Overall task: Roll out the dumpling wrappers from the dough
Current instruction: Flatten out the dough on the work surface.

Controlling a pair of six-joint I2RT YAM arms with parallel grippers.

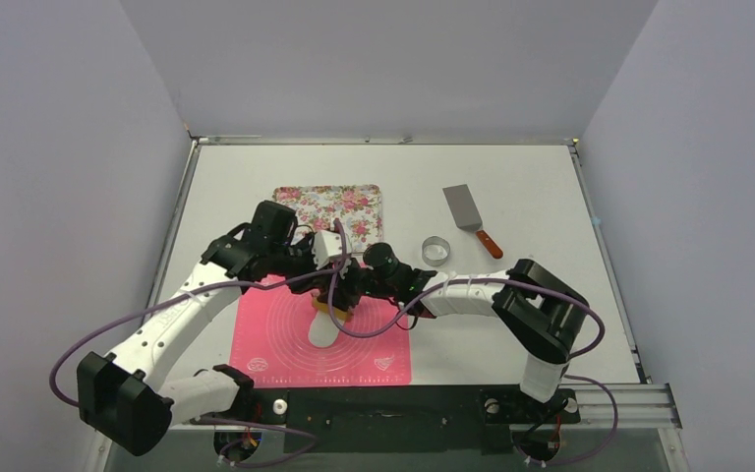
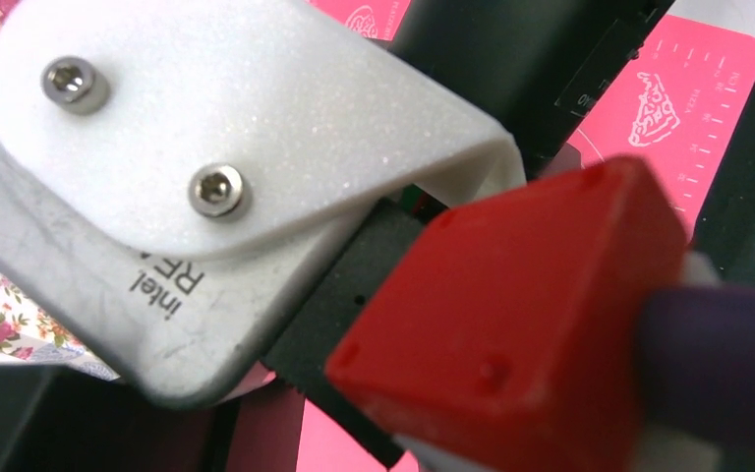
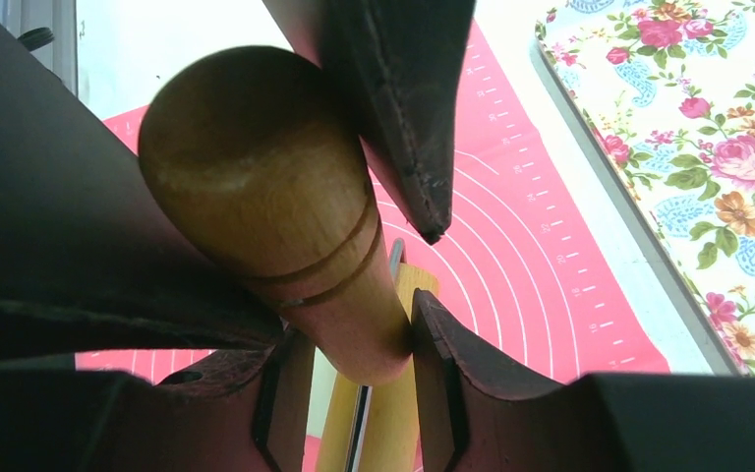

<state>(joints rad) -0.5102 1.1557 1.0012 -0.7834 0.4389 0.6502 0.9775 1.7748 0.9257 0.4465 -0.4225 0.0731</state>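
Right tool (image 3: 359,324) pinches the wooden handle of the rolling pin (image 3: 256,177), one finger on each side of its narrow neck. That grip probably lets the roller turn while the arm pushes. The left tool (image 1: 338,282) hangs over the same spot. Its own camera is blocked by the other wrist, so I cannot tell whether it is spread or pressed together. Dark finger-like shapes flank the thick end of the handle in the right wrist view, but whose they are is unclear.

The dough (image 1: 322,331) lies on the pink mat (image 1: 275,344), just on the near side of the pin. It is a pale oblong sheet, not yet round wrappers. The mat likely keeps it from sticking to the desk (image 1: 511,324). The ring cutter (image 1: 436,250), spatula (image 1: 467,214) and floral tray (image 1: 329,211) sit well apart behind, presumably for cutting and collecting.
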